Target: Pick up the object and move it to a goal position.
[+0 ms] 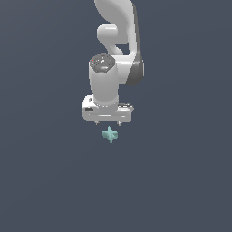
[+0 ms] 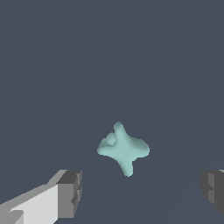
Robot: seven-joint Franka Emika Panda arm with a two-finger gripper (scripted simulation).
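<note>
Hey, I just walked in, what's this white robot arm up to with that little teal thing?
A single white robot arm is lining up over a small pale teal lumpy block lying on the dark floor. Its tool is open, with the two fingers spread wider than the block and apart from it. The block is not gripped yet, so the pick-up has not happened.

Flat, featureless dark slate-blue ground (image 1: 41,181)

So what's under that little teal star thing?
Only the plain dark floor shows around the teal object; the patch directly beneath it is covered. The open gripper hovers apart.
</note>
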